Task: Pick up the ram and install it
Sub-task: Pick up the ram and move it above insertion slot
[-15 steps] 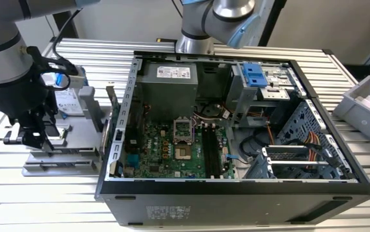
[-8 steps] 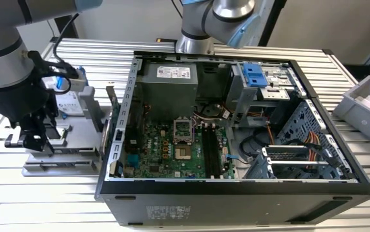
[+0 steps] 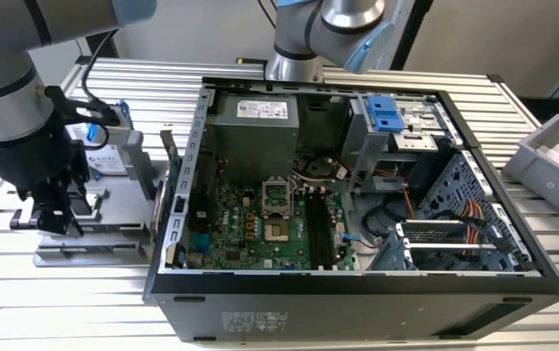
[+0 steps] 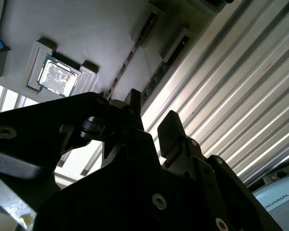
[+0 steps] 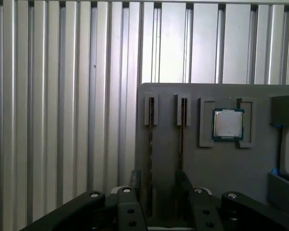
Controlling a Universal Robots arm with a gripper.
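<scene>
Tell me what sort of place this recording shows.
Probably a robotics lab bench for computer assembly: an open computer case with its motherboard exposed, a grey parts holder carrying a square chip, all on a slatted metal table.

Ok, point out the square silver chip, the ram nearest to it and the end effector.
Silver chip [image 5: 227,123], first wrist view, middle of its shiny top face.
Ram nearer the chip [image 5: 182,139], first wrist view, on its thin exposed edge.
End effector [image 5: 158,179], first wrist view, midway between its open fingertips.
</scene>
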